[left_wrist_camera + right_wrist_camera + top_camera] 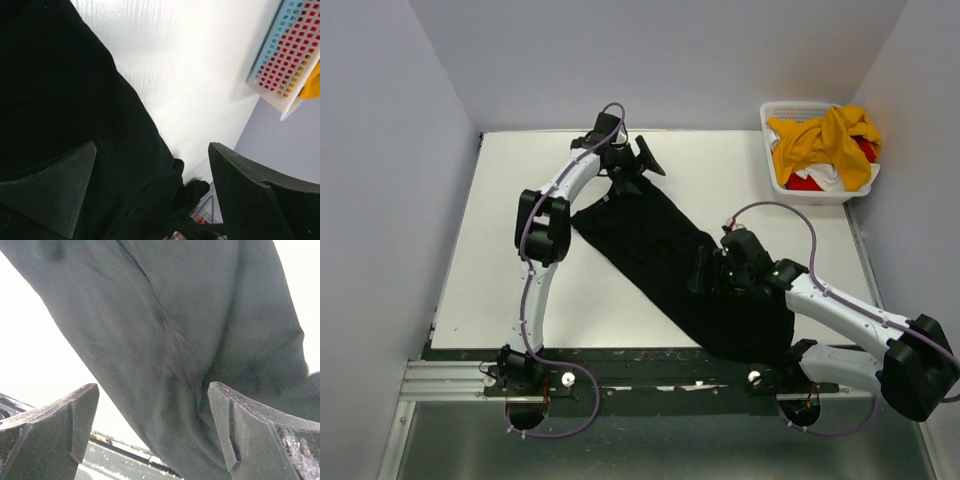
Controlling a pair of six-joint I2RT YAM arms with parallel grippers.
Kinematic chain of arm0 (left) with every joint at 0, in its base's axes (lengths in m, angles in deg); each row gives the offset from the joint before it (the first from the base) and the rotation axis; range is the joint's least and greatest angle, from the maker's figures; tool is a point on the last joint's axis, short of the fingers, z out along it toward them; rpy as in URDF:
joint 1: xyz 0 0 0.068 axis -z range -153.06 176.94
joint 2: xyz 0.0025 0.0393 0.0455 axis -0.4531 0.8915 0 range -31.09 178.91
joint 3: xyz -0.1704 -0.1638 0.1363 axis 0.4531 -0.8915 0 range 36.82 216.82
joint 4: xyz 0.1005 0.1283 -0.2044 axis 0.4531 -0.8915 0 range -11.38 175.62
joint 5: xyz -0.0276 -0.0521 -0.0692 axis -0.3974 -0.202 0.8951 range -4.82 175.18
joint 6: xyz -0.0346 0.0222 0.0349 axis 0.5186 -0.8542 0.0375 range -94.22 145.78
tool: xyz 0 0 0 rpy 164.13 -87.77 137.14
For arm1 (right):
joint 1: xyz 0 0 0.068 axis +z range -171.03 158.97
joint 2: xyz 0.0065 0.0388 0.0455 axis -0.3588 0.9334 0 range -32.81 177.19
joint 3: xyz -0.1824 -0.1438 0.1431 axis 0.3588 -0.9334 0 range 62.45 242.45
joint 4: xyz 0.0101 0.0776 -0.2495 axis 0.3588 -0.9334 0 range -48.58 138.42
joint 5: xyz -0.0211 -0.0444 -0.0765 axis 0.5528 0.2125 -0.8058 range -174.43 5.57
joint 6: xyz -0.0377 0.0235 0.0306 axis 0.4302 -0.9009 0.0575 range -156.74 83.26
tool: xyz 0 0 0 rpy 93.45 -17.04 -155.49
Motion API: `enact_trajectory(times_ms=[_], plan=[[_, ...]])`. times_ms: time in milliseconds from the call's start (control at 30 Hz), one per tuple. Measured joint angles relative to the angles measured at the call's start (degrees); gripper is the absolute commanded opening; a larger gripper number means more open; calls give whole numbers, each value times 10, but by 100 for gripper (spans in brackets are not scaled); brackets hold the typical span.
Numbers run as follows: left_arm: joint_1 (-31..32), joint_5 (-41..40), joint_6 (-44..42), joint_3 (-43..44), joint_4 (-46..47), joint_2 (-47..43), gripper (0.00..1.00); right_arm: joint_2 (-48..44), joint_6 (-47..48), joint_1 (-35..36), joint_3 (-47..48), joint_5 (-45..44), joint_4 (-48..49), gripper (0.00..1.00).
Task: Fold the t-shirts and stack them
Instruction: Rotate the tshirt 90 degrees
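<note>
The white tabletop (520, 290) carried the black t-shirt (660, 250), which lay spread in a long slanting band, one end toward the far left and the other reaching the near edge. Everything else is placed against that shirt.

The left arm (545, 215) curved along the shirt's left side and bent over its far end. The right arm (840, 310) came in from the shirt's right and reached over its near half.

The white slatted basket (767, 150) stood well apart from the black shirt, off to its far right, in the corner of the tabletop. In it, the mustard-yellow t-shirt (825, 140) lay heaped on top and spilled over the rim. The red t-shirt (805, 183) and the white t-shirt (827, 176) showed beneath it at the near side of the basket.

The left pincer (635, 165) hung at the far end of the black shirt with its jaws spread wide and nothing pinched. In its wrist view, one finger (55, 190) stood over the black cloth (60, 90) and the other past the cloth's edge, over bare tabletop (200, 65). The basket (280, 100) showed at the upper right.

The right pincer (705, 272) stood over the shirt's near half, its jaws also spread wide and gripping nothing. In its wrist view, the black cloth (150, 315) filled the gap between the fingers (240, 435), with a seam running down it. I could not tell whether either pincer touched the cloth.
</note>
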Motion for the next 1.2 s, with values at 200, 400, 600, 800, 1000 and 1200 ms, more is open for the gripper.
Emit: enact_trajectory(times_ms=[200,400,600,800,1000,1200], plan=[[-1,-58,-48,-175,10,-208,99,2,148,-1,93,17,57,100],[0,-219,-61,-525,87,-685,99,195,447,3,241,82,91,100],[-3,-332,4,-899,102,-943,99,466,639,5,497,135,43,100],[-2,-339,33,-987,28,-1056,99,599,613,6,586,149,65,100],[-2,-342,40,-987,25,-1080,99,641,560,6,627,124,90,100],[-2,-343,40,-987,35,-1065,98,723,475,8,752,37,101,100]])
